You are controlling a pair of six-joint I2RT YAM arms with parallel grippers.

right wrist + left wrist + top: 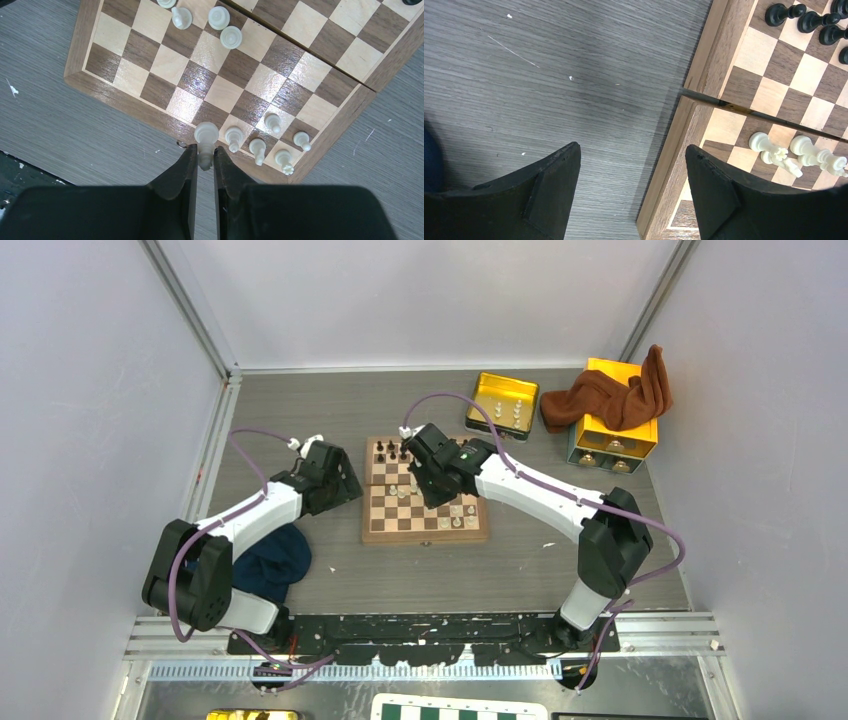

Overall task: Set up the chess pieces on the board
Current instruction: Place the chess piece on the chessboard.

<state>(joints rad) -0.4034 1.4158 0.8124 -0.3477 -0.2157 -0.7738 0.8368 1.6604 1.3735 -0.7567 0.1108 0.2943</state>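
Top cam: board (425,536) sits abt mid tabletop (300,410). Dark pieces (392,450) are bunched on the board's far-left part, and cream pieces (458,523) are along its near-right side. The left gripper (340,480) is at the board's left edge, and the right gripper (418,485) is over the board's middle. An open yellow tin (478,400) w/ a few cream bits inside is by the far edge. A yellow box (630,435) w/ a brown cloth (610,398) on top is in the far-right corner. A dark blue cloth (272,565) lies toward the near-left, next to the left arm.

Left wrist cam: fingers (556,172) are spread wide w/ nothing between them. One's over bare tabletop, the other's over the board's border. Four cream ones are on squares just past it, dark ones further off.

Right wrist cam: fingers are pressed in, pinching one cream piece (206,134) by its top end, right over the board's border. It's not touching the wood. A handful of cream ones stand just beside it, more farther in.
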